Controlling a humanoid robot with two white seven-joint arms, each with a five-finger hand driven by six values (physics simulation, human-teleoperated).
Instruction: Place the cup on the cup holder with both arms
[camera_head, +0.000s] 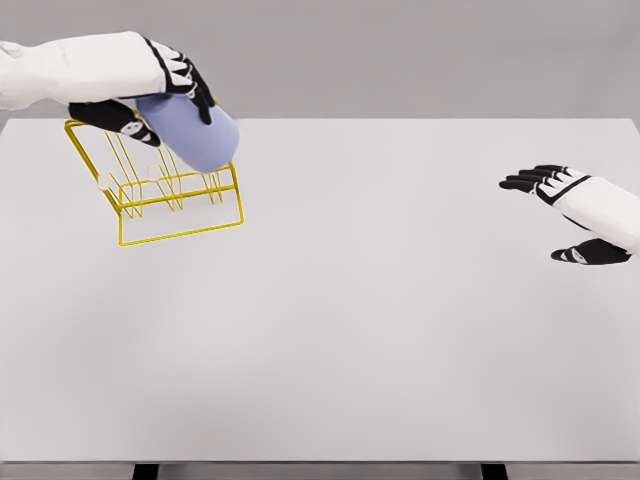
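Up at the table's far left, the cup (200, 135) is a plain pale lavender-blue cylinder, smooth and unmarked, lying tilted with one end pointing down and right. The left hand (150, 95) grips it from above, black fingers (195, 85) curled over its upper side and the thumb wrapped underneath. The cup sits over the rack (170, 190), a thin yellow wire frame with slanted upright prongs and a rectangular base; its lower end lies among the prong tops, though whether it touches the wire cannot be told. The rack stands close to the table's (380, 330) left and far edges, so little room lies on those sides, while wide bare white surface spreads to the right and toward the near edge. The right hand (560, 205) hovers well apart near the right edge, fingers stretched out flat and thumb spread below, holding nothing. Nothing lies between the two hands.
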